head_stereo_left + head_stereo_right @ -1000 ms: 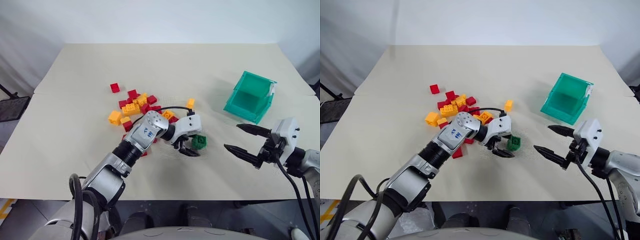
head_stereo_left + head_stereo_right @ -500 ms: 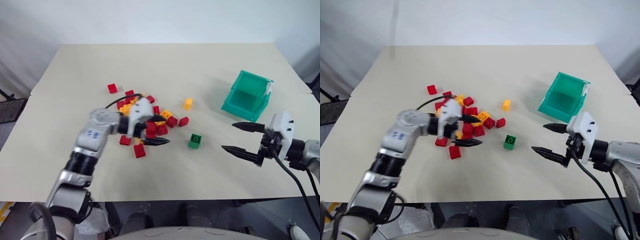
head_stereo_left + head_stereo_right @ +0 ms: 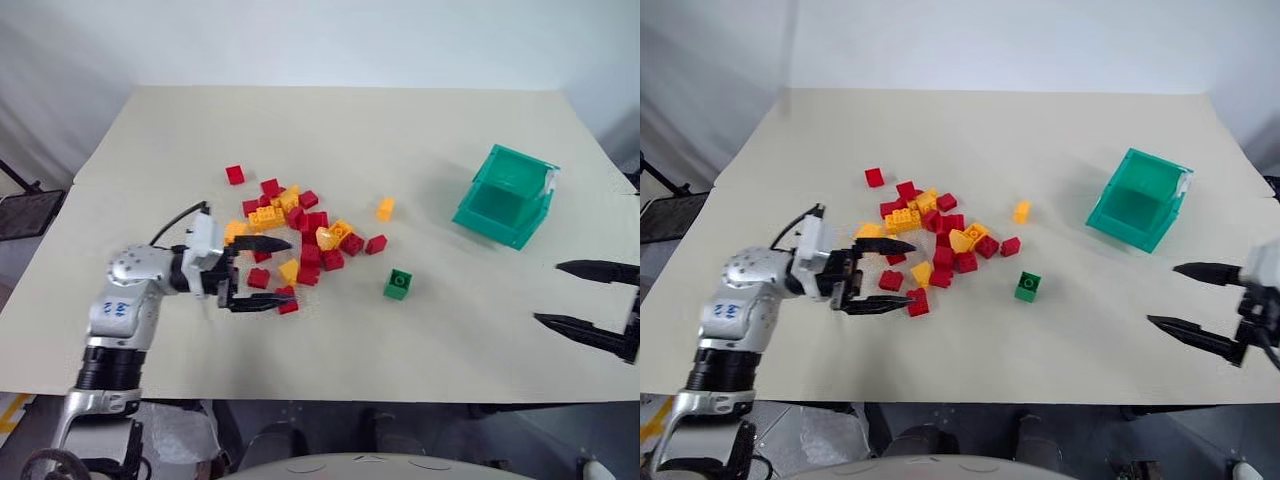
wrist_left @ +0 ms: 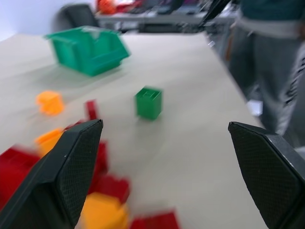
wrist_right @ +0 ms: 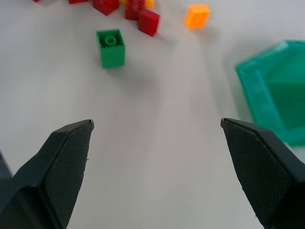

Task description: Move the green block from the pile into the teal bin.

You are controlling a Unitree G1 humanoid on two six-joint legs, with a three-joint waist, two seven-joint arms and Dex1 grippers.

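The green block point(image 3: 397, 284) lies by itself on the cream table, studs up, to the right of the pile point(image 3: 300, 235) of red and yellow bricks. Farther right and back stands the teal bin point(image 3: 505, 205), with nothing in it. My left gripper point(image 3: 290, 270) hovers at the pile's left edge, pointing right, open and holding nothing. My right gripper point(image 3: 547, 292) is at the table's right front, open and holding nothing, well short of the block. The right wrist view has the block point(image 5: 110, 47) ahead and the bin point(image 5: 271, 90) off to one side.
A lone orange brick point(image 3: 385, 209) sits between pile and bin, and a red one point(image 3: 235, 174) lies at the pile's back left. In the left wrist view a person's grey trousers point(image 4: 271, 71) stand past the table edge. Bare tabletop point(image 3: 470, 320) lies between block and right gripper.
My left gripper drew back to the left, from the green block to the pile's left edge, leaving the block on the table. The right gripper pulled away toward the right edge.
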